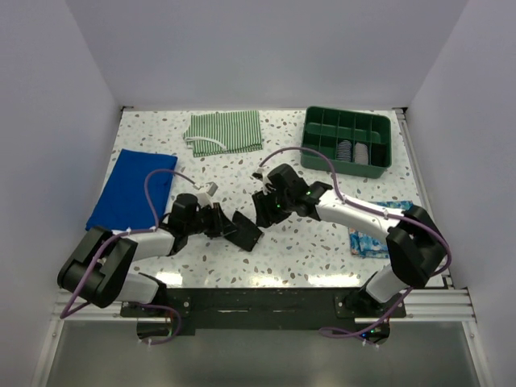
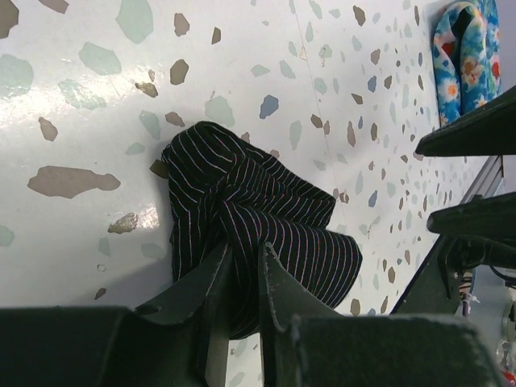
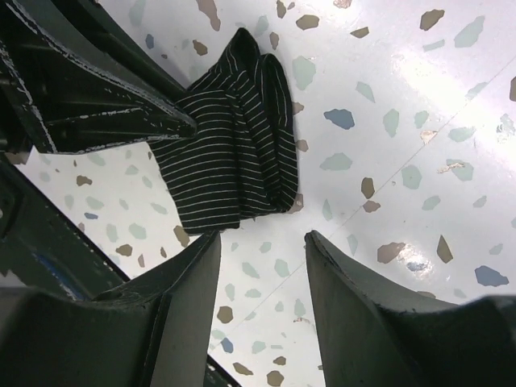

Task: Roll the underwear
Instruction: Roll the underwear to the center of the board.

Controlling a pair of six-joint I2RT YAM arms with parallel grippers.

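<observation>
The left tool [image 2: 245,251] is almost closed and seems to pinch one edge of the black pinstriped underwear [image 2: 242,193], which lies bunched on the counter [image 1: 310,242] near its middle. Just right of it, the right tool [image 3: 262,238] hovers half open, holding nothing.

Your top external view looks down from above and behind the arm bases, far enough off to take in the whole table [image 1: 322,242]. Your left wrist view sits low and close behind the left gripper [image 2: 242,256], facing across the underwear [image 2: 258,210] toward the blue floral cloth [image 2: 463,56] at the table's right, while your right wrist view looks steeply down past the right gripper [image 3: 262,238] at close range. All three share the underwear near the table's middle, and the right wrist view also catches the left gripper at its upper left.
</observation>
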